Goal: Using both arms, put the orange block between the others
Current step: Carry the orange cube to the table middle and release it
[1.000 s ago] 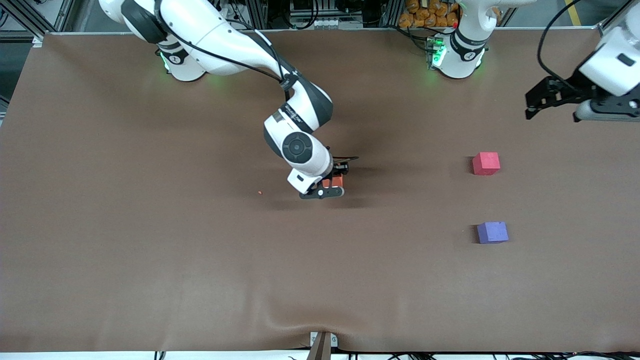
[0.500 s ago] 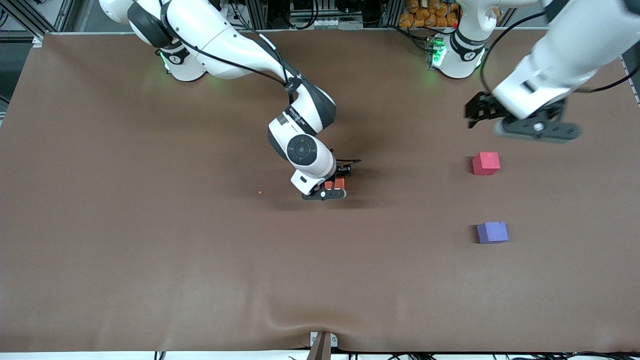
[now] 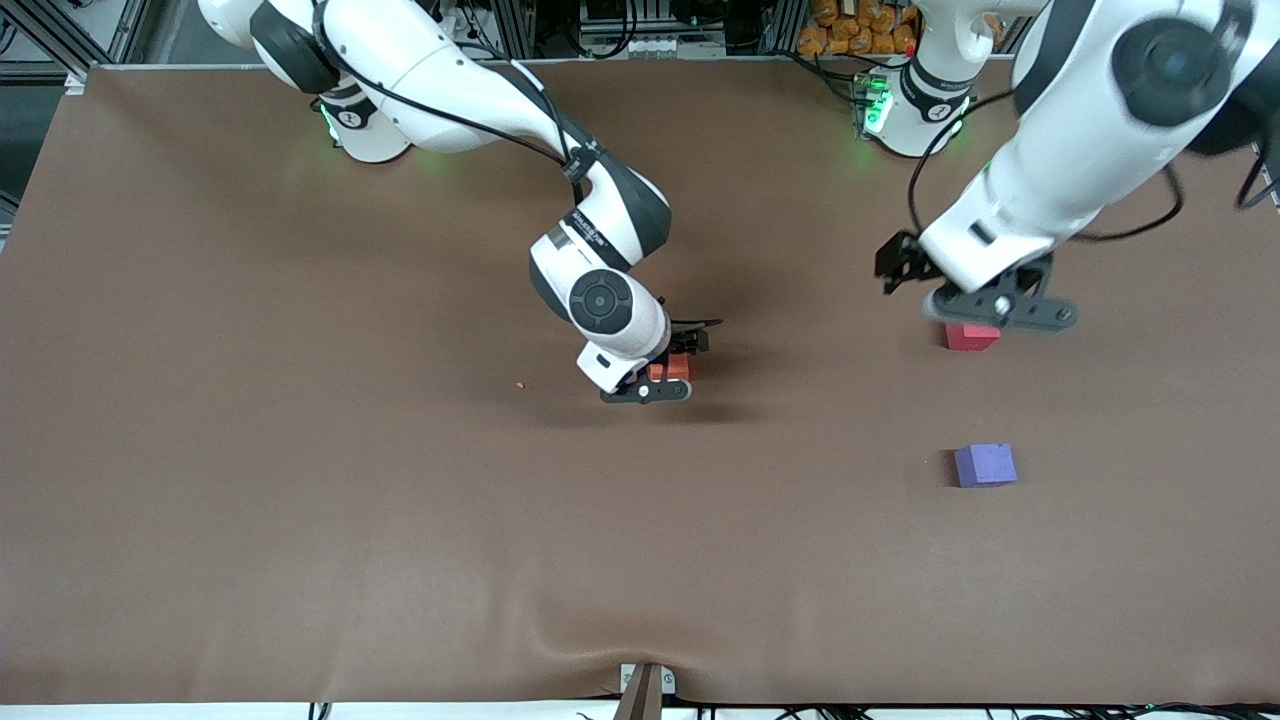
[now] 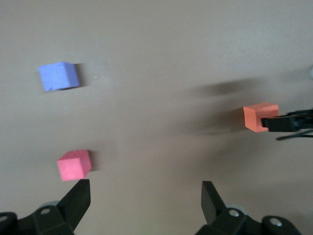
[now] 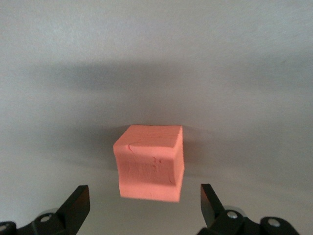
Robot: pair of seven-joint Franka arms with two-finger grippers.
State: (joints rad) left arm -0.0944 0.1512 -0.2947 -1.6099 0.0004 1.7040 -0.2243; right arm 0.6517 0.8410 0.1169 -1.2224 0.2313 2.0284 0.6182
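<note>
1. Here we see a brown table [image 3: 300, 480] from a high camera, with two white robot arms reaching onto it from their bases along the top edge
2. The right gripper [image 3: 668, 368] sits low over the middle of the table, and the orange block [image 3: 668, 371] lies between its fingers
3. In the right wrist view we see the orange block [image 5: 150, 163] resting on the table with a clear gap on each side, so the black fingertips [image 5: 76, 203] stand apart and grip nothing
4. The left gripper [image 3: 975, 290] hangs in the air over the red-pink cube [image 3: 968, 337], partly covering it from the front camera
5. In the left wrist view its fingers [image 4: 78, 198] are spread wide and hold nothing, and the red-pink cube [image 4: 74, 165] lies just by one fingertip
6. The purple-blue cube [image 3: 985, 465] lies nearer to the front camera than the red-pink cube, with bare table between the two; both are toward the left arm's end of the table
7. The orange block is well apart from both other cubes, lying toward the middle of the table
8. We also notice a tiny orange speck [image 3: 519, 385] on the table, near the right gripper, toward the right arm's end
</note>
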